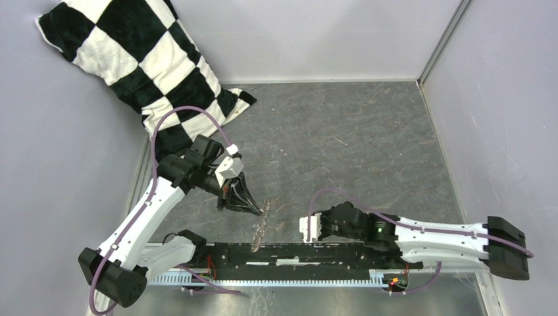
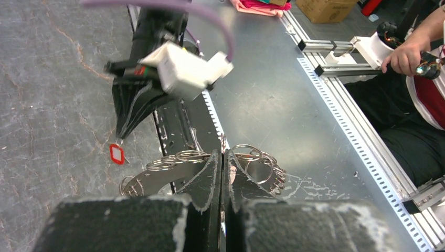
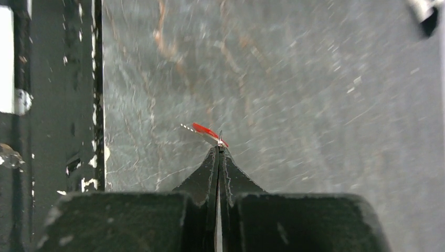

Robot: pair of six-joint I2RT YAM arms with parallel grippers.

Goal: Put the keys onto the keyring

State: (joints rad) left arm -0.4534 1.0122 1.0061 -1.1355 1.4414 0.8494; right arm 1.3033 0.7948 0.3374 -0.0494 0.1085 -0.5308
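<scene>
My left gripper (image 1: 260,210) is shut on the keyring (image 1: 262,228), a thin metal band hung with several small rings, held edge-on high above the table's front rail. In the left wrist view the jaws (image 2: 223,156) are closed on the band of the keyring (image 2: 168,170), which spreads out to both sides. My right gripper (image 3: 219,149) is shut on the key's thin silvery part, and the red tag (image 3: 203,129) sticks out to the left of the tips. In the left wrist view the right gripper (image 2: 122,137) points down, with the red tag (image 2: 116,154) hanging just above the table, left of the keyring.
A black-and-white checkered pillow (image 1: 135,62) lies at the back left. A black rail (image 1: 316,253) and a perforated metal strip (image 1: 276,280) run along the near edge. Grey walls close in the left, back and right. A person's hand (image 2: 405,58) shows beyond the table edge.
</scene>
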